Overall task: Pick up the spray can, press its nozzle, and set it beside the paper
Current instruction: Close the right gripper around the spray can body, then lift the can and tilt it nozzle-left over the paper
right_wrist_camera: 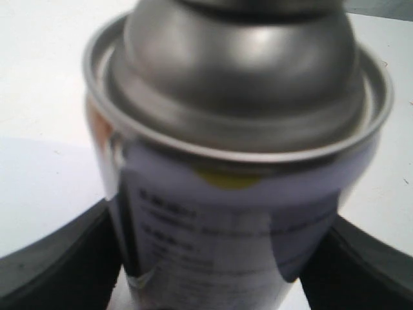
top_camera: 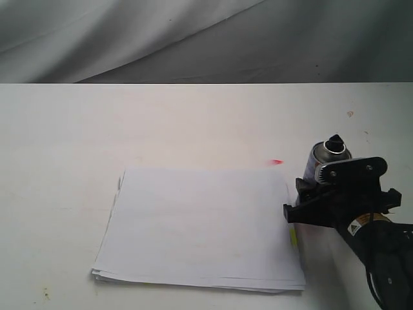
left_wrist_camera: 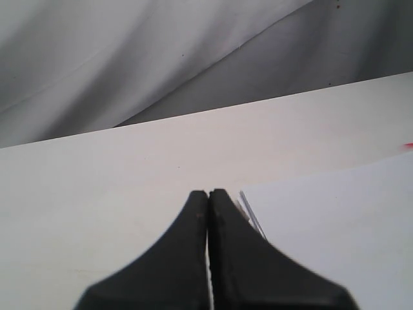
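The right gripper point(top_camera: 326, 184) is clamped around the small silver metal spray can point(top_camera: 317, 160) with a white printed label. It holds the can upright toward the near right corner of the white worktop point(top_camera: 193, 123), just beside the stack of plain white paper point(top_camera: 200, 226) at the near edge. The grasp is made. Nothing presses the black plastic nozzle point(top_camera: 334, 143), and the can's base is hidden. Release remains. The left gripper point(left_wrist_camera: 208, 201) is clenched and empty.

- spray can point(top_camera: 317, 160): silver cylinder with a white printed label, about upright, just beside the paper's far right corner.
- nozzle point(top_camera: 334, 143): black, atop the can.
- paper point(top_camera: 200, 226): white stack lying flat, edges uneven.
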Robot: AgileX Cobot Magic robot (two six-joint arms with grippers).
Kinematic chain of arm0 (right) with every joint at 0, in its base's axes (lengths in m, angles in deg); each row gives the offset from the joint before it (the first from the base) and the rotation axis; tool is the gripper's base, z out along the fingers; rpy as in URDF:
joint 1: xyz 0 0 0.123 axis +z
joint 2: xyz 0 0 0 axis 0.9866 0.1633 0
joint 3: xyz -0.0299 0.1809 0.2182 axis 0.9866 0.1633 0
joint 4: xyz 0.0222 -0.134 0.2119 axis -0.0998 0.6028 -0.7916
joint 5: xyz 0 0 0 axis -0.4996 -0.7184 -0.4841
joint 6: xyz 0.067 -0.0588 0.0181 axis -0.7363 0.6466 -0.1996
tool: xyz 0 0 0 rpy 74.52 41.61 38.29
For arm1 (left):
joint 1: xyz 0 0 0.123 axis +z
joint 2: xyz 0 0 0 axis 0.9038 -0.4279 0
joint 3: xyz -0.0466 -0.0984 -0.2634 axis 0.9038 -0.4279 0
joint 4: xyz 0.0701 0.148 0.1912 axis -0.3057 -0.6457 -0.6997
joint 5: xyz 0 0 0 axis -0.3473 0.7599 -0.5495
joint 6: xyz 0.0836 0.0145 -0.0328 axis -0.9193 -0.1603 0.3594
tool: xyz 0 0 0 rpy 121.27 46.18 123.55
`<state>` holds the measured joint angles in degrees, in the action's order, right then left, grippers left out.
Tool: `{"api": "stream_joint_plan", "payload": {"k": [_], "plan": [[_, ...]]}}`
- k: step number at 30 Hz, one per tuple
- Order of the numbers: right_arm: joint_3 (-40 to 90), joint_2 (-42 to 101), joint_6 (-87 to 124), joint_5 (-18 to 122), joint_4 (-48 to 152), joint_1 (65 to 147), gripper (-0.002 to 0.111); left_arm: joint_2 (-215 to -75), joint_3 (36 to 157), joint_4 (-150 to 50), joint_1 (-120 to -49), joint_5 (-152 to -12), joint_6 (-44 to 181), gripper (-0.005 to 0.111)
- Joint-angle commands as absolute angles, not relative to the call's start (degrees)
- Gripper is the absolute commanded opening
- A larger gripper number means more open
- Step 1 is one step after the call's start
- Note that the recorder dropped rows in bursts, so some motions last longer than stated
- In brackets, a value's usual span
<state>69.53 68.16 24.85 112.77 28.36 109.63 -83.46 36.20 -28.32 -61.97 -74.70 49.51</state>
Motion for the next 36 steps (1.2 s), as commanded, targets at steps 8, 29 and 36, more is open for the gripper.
{"api": "stream_joint_plan", "payload": {"k": [8,29,36], "plan": [[69.3,63.0,25.9,111.3,29.3,109.1,0.000,-83.1,35.9,-28.4,-62.3,-74.6,49.8,0.000],[56.4,29.6,43.3,57.2,25.7,109.2,0.000,-83.1,35.9,-28.4,-62.3,-74.6,49.8,0.000],[44.9,29.6,7.2,39.5,66.9,109.2,0.000,-83.1,35.9,-28.4,-62.3,-74.6,49.8,0.000]]}}
